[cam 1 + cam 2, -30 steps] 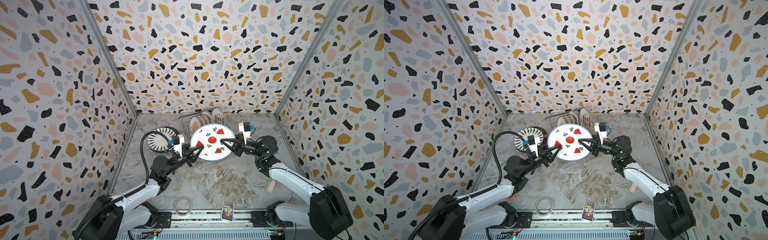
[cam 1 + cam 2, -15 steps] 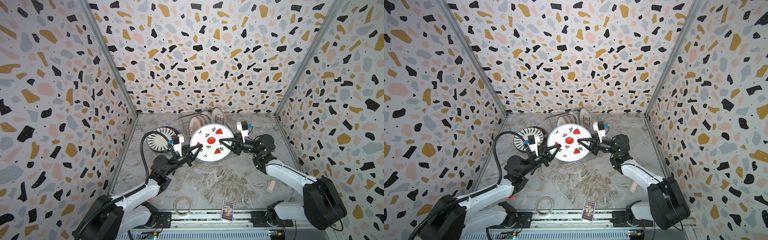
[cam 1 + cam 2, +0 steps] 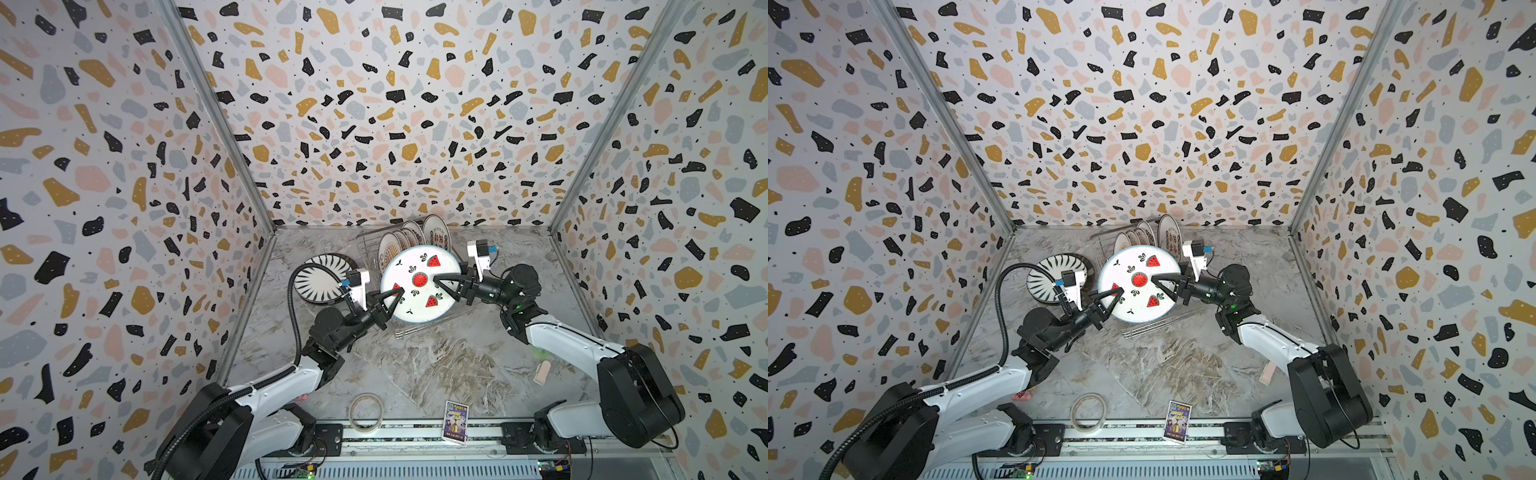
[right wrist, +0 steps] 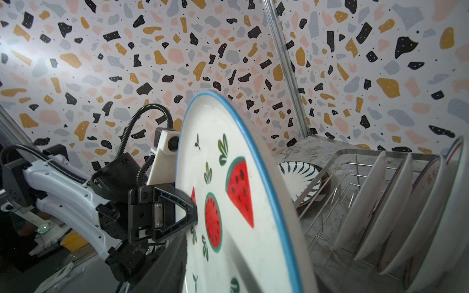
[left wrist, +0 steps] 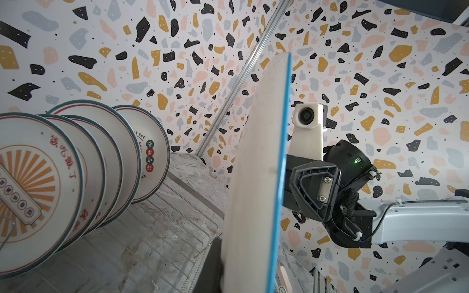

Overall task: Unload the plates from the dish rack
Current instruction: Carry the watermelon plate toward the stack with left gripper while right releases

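left gripper (image 3: 400, 291): clamped on the watermelon plate (image 3: 415, 266); we want that pinch firm.
watermelon plate: aloft, tilted, above the dish rack (image 5: 162, 223), near end.
right gripper (image 3: 436, 282): jaws apart astride the rim; we back straight off.
striped plate (image 3: 320, 278): flat by the tabletop's left edge, our likely drop.
plates (image 5: 149, 152): upright in the dish rack, far edge.

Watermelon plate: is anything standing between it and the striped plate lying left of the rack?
Nothing separate is visible. Only the left gripper, shut on the watermelon plate's rim, lies toward the striped plate.

Lone plate (image 3: 319, 287) left of dish rack (image 3: 369, 251), plates (image 3: 435, 237) inside.
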{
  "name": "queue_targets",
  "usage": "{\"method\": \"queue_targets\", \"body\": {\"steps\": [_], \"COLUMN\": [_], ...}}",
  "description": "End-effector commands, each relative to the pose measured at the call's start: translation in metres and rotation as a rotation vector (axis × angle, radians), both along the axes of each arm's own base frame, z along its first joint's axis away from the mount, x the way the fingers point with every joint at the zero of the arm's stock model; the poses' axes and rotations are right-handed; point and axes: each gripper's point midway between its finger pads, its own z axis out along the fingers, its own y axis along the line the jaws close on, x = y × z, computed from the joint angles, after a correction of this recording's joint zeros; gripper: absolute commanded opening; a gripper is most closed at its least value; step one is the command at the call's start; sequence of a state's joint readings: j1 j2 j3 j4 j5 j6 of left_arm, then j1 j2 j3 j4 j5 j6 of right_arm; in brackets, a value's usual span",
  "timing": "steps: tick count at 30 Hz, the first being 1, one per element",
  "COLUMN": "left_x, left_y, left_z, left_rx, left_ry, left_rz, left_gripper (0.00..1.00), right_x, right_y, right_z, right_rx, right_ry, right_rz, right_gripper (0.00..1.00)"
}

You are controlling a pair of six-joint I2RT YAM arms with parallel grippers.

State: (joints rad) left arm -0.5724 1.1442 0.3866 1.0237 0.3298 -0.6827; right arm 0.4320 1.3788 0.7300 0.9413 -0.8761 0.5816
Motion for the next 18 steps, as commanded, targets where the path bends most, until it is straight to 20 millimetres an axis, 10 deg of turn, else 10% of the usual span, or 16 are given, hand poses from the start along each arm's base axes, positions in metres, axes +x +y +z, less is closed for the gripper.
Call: {"method": "queue_targets", "body": {"steps": [1,7,18], "left_x": [-0.003,0.01,0.022], "left_y": [0.013,0.042,0.116], "left_z": [0.06,0.061,0.058], "left_rx": [-0.155,-0.234,-0.362], "left_ry": [-0.139,-0.098,-0.053], "left_rz": [0.04,0.146,0.345], "left_gripper": [0.03,0.0,0.0], "right_x": [0.0,0.024,0.026], "right_y": [-0.001,-0.016,0.011], "right_z": [0.033,0.029,0.024], "right_rx": [0.014,-0.042,-0.164], "right_ry": [-0.116,-0.098,-0.149], "right_rz": [-0.064,-0.304,-0.398], "right_gripper": [0.73,0.94,0.99]}}
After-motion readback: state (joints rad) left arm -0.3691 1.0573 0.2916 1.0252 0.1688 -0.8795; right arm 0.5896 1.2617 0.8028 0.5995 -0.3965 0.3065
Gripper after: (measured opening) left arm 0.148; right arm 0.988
